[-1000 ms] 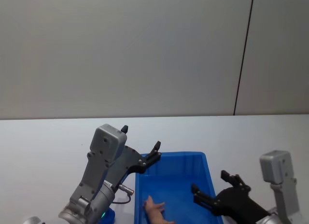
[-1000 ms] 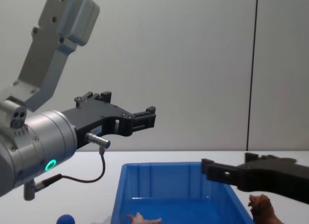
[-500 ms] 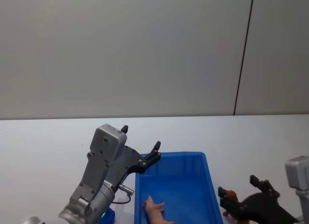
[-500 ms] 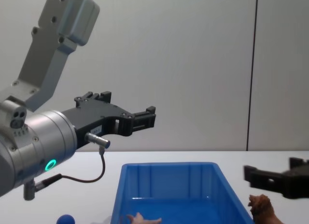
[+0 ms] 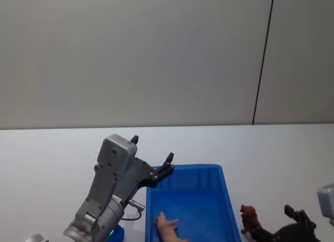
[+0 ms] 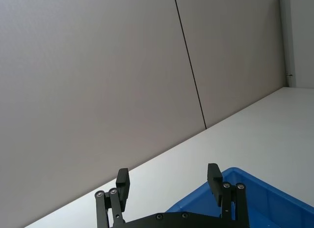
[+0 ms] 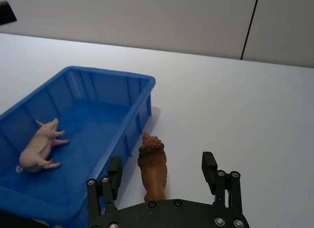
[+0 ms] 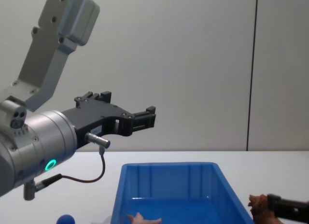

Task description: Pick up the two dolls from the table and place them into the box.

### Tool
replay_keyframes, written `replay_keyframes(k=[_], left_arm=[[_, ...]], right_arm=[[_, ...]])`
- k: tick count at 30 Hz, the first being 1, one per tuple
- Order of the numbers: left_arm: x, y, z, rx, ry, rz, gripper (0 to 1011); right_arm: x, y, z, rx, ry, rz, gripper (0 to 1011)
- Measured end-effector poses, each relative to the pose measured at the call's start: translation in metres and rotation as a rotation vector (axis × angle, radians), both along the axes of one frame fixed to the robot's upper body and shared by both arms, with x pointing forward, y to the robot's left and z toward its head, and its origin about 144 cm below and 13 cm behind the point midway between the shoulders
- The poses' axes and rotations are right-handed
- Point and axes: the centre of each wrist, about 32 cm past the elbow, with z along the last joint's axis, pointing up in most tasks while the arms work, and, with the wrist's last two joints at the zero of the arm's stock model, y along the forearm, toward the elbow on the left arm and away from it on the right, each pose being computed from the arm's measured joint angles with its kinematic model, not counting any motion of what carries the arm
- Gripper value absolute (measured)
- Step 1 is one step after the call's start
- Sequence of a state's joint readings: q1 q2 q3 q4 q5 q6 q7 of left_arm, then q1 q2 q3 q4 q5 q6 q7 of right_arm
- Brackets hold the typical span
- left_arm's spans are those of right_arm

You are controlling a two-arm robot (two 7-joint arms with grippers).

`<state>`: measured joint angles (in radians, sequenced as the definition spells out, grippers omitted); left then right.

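1. Step in hand: one doll down, one to go. The pink doll [image 7: 41, 144] is already lying on the floor of the box [image 7: 143, 81]. The brown doll [image 7: 153, 164] lies on the table [image 7: 235, 105], just beside the box's right wall.
2. The right gripper [image 7: 162, 166] is short of the brown doll and to its right with its fingers spread wide, not touching it. It's still on the move, not yet ready to grab.
3. Next move, I'd say: get the fingers around the doll's body, squeeze, lift it above the rim, swing left over the box, let go.
4. What could bite: the doll is really close to the box wall, so the finger on that side has little room and could nudge the box or push the doll. The thick rim needs clearing too.
5. The left gripper [image 6: 168, 173] hovers over the box's far left corner, fingers apart and holding nothing. It's close to the drop zone.
6. There's also a blue ball [image 8: 65, 219] on the table left of the box, well out of the way.
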<state>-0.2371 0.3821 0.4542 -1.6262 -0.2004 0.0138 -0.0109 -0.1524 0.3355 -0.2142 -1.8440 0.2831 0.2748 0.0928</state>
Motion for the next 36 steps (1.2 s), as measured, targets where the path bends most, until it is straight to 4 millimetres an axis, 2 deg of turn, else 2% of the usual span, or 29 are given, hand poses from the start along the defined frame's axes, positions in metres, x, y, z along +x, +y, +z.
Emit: replay_keyframes(k=[18, 22, 26, 28, 31, 32, 35, 36], left_arm=[[0.0, 0.0, 0.0, 0.0, 0.0, 0.0, 1001], [0.0, 0.0, 0.0, 0.0, 0.0, 0.0, 1001], [0.0, 0.0, 0.0, 0.0, 0.0, 0.0, 1001], [0.0, 0.0, 0.0, 0.0, 0.0, 0.0, 1001], [0.0, 0.0, 0.0, 0.0, 0.0, 0.0, 1001], [0.0, 0.0, 0.0, 0.0, 0.0, 0.0, 1001], [0.0, 0.0, 0.0, 0.0, 0.0, 0.0, 1001], [0.0, 0.0, 0.0, 0.0, 0.0, 0.0, 1001]], right_arm=[[0.004, -0.003, -0.029, -0.02, 0.07, 0.035, 1001], [0.009, -0.001, -0.036, -0.023, 0.077, 0.045, 945], [0.012, 0.001, -0.041, -0.027, 0.08, 0.049, 839], [0.013, 0.002, -0.044, -0.028, 0.081, 0.049, 755], [0.014, 0.002, -0.046, -0.03, 0.082, 0.048, 704], [0.015, 0.003, -0.047, -0.031, 0.08, 0.047, 634], [0.016, 0.003, -0.048, -0.032, 0.078, 0.044, 577], [0.017, 0.003, -0.049, -0.032, 0.076, 0.042, 515]])
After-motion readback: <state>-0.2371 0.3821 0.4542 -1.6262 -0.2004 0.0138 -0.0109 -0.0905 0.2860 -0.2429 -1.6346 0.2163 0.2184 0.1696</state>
